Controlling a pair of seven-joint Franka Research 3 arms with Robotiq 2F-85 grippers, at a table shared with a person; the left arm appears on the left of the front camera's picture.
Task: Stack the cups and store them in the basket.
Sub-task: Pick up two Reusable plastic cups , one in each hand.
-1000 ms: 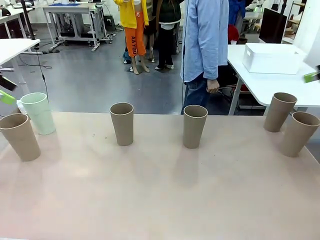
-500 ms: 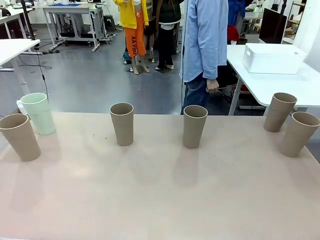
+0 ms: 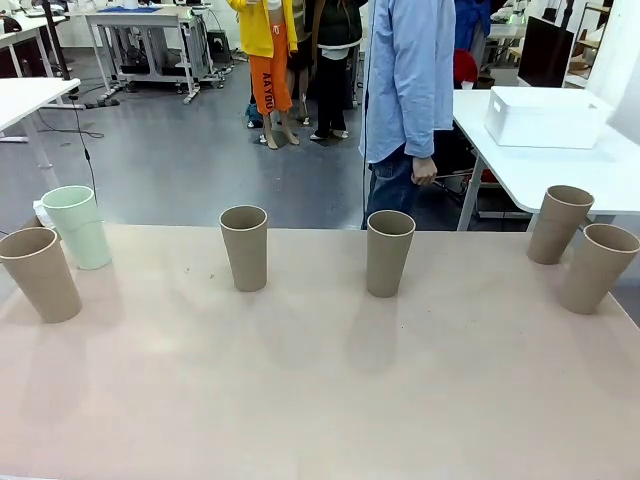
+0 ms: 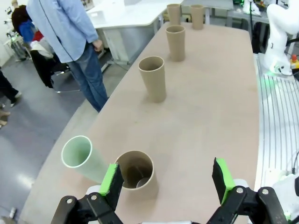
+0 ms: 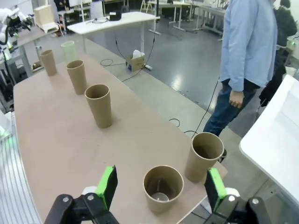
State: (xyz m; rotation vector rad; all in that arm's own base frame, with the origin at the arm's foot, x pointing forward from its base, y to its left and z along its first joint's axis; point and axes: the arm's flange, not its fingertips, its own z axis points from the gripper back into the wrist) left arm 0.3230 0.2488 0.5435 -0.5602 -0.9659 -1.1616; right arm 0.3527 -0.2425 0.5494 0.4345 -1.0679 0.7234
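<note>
Several kraft-brown cups stand upright and apart along the table's far edge, among them one (image 3: 244, 247) left of the middle and one (image 3: 389, 252) right of the middle. A mint-green cup (image 3: 78, 226) stands at the far left beside a brown one (image 3: 40, 272). Two more brown cups (image 3: 559, 223) stand at the right end. The white basket (image 3: 545, 117) sits on another table behind. My left gripper (image 4: 167, 177) is open, high above the leftmost brown cup (image 4: 135, 170) and the mint cup (image 4: 81, 156). My right gripper (image 5: 160, 185) is open above the rightmost cup (image 5: 162, 188).
A person in a blue shirt (image 3: 410, 90) stands at the far side of the table, hand at the hip. The near half of the tan table (image 3: 320, 400) is bare. The white side table (image 5: 280, 135) stands past the right end.
A second ago green fingertips showed at both side edges of the front view; both have since moved out of that view. The cups have not moved.
</note>
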